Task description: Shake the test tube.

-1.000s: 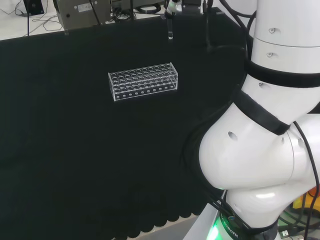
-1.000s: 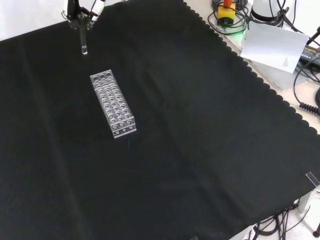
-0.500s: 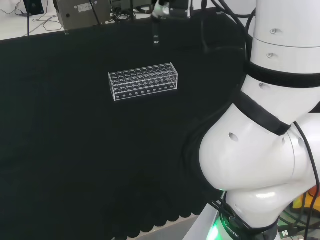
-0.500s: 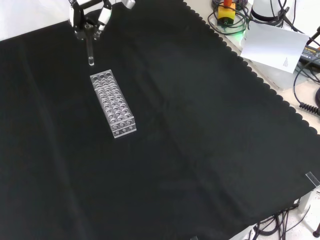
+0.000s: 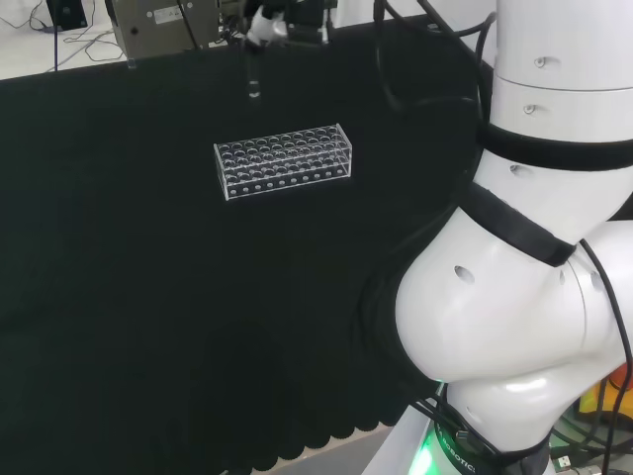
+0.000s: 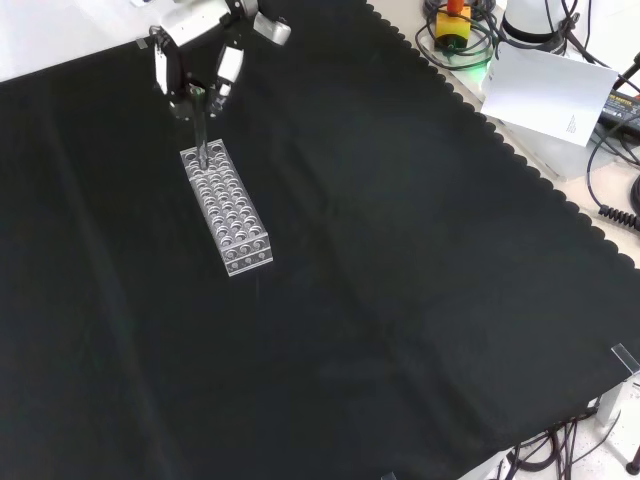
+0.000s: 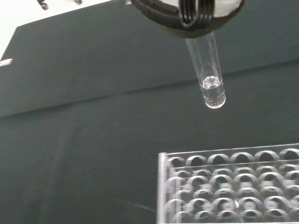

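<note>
Since the hand [image 6: 195, 70] pinches the test tube [image 6: 201, 145] near its top, at 12 o'clock from the rack [image 6: 227, 208], this light, slippery, breakable glass looks best held there.

Black cloth [image 6: 400, 300] w/ scalloped edge covers bench. Front view: white paper [image 6: 545, 90] & tangled cables [image 6: 620, 190] at right, beyond cloth edge. Head view: grey box [image 5: 163, 22] behind cloth, pale floor at far left.

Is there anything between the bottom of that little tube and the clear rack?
Nothing: the wrist view shows bare black cloth between the test tube and the rack.
</note>
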Motion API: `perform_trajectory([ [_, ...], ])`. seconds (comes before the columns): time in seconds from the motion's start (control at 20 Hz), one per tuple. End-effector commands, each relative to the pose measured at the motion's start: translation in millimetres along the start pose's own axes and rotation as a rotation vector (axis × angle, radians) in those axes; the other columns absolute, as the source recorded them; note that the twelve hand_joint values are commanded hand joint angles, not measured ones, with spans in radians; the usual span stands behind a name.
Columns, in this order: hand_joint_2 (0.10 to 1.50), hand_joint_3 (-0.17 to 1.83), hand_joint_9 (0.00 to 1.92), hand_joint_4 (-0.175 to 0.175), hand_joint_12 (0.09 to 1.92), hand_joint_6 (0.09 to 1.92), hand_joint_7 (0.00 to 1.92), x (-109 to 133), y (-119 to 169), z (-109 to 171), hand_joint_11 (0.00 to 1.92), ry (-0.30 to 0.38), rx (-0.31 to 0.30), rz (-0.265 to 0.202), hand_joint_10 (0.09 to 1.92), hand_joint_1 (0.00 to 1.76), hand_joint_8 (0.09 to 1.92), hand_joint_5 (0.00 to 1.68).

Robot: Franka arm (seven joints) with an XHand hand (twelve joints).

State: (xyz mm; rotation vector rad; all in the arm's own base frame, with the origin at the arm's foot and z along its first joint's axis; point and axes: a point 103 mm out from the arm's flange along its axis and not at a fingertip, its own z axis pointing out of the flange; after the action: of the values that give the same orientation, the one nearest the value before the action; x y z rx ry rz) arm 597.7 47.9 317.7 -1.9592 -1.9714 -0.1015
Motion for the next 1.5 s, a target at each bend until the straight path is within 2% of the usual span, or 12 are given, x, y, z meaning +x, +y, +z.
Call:
perform_trajectory([
  [0.05, 1.05, 0.00, 1.13, -0.175, 0.85, 0.53, 1.08, 25.9, -0.3, 9.7, 1.33, 0.027, 0.019, -0.045, 0.82, 1.40, 1.13, 1.05],
  [0.2, 1.05, 0.00, 1.13, -0.175, 0.85, 0.53, 1.08, 25.4, -1.8, 11.0, 1.33, 0.022, 0.018, -0.041, 0.82, 1.40, 1.13, 1.05],
  [0.35, 1.05, 0.00, 1.13, -0.175, 0.85, 0.53, 1.08, 12.9, -2.7, 10.1, 1.33, 0.013, 0.016, -0.005, 0.83, 1.40, 1.13, 1.05],
  [0.75, 1.05, 0.00, 1.13, -0.175, 0.85, 0.53, 1.08, -59.6, -8.6, -3.5, 1.33, -0.062, -0.003, 0.147, 0.83, 1.40, 1.13, 1.05],
  [1.0, 1.05, 0.00, 1.13, -0.175, 0.85, 0.53, 1.08, -93.4, -10.8, -16.1, 1.33, -0.115, -0.022, 0.213, 0.83, 1.40, 1.13, 1.05],
  [1.3, 1.05, 0.00, 1.13, -0.175, 0.85, 0.53, 1.08, -107.6, -7.4, -25.5, 1.34, -0.144, -0.037, 0.243, 0.83, 1.40, 1.14, 1.05],
  [1.5, 1.05, 0.00, 1.13, -0.175, 0.85, 0.53, 1.08, -93.5, -4.9, -23.8, 1.34, -0.121, -0.037, 0.216, 0.83, 1.40, 1.14, 1.05],
])
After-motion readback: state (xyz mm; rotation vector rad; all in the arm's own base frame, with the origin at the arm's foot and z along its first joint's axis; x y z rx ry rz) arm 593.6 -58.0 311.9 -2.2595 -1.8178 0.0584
